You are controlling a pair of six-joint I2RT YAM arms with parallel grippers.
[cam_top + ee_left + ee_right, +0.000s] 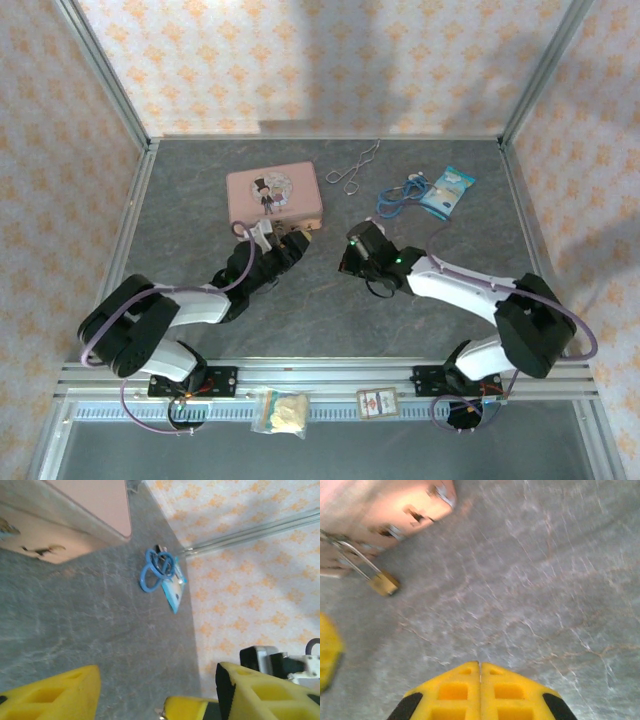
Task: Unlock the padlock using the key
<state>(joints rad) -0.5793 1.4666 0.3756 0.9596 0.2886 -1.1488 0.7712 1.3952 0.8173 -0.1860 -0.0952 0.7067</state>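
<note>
Right wrist view: right jaws pressed together, nothing seen between, above counter (545,580); padlock (383,582) at pink tin (370,510); left jaws apart, empty.

A pink tin (273,197) with a cartoon figure on its lid lies upper left of centre on the grey tabletop (330,300). A thin silver wire loop (355,168) lies just right of it, nearer the top. Further right, a coiled blue cord (398,197) touches a blue-and-white packet (447,190). Along the bottom rail lie a clear bag (281,411) and a small card (378,403).
</note>
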